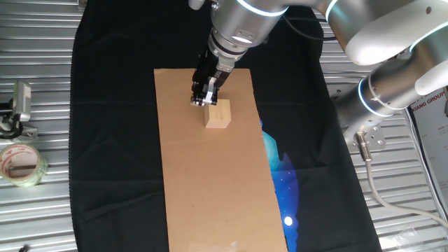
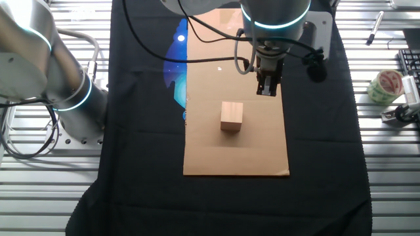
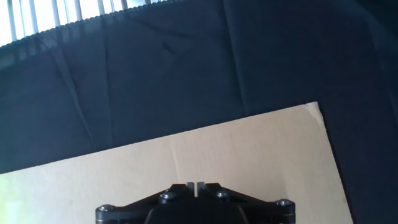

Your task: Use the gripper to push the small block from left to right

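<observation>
Down at the bottom edge sits the gripper, a dark housing with round screw heads showing on top, and its two pale fingertips stand nearly together, only a thin slit between them, nothing held there. Under it lies the cardboard, plain tan, its far edge running up toward the right to a corner. Beyond that spreads black cloth, creased and folded, with a scalloped hem. In the top left corner, pale metal slats show, brightly lit.
</observation>
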